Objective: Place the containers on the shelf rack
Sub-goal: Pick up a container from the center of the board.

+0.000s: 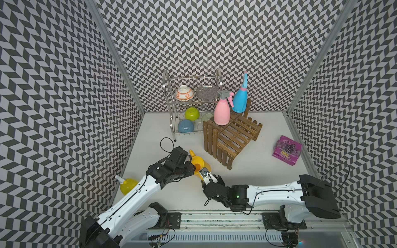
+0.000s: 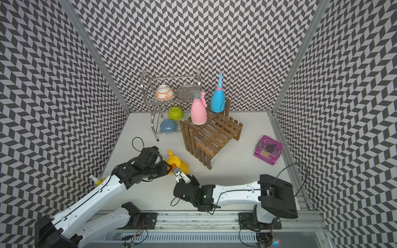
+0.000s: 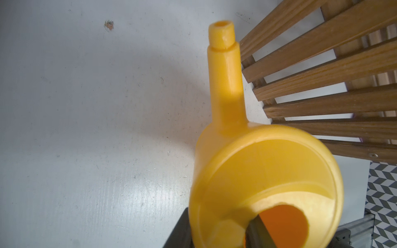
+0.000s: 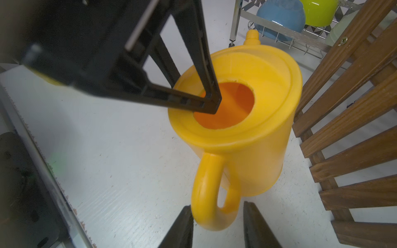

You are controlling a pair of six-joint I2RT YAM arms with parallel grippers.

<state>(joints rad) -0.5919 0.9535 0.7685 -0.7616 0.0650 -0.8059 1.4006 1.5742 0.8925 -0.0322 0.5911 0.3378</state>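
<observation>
Your left gripper (image 1: pixel 193 165) clamps the watering can (image 4: pixel 253 150) by its rim (image 4: pixel 285 70), seemingly steadying it while your right gripper (image 4: pixel 217 206), unclenched, straddles the handle (image 4: pixel 204 182)

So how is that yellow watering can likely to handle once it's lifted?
Probably stiff and light: the yellow watering can looks like hollow moulded plastic, with nothing visible through its opening. Pinched at the rim by the left gripper, it may tilt toward the spout. The smooth, rounded handle might slip or rotate between the fingers of the right gripper.
</observation>
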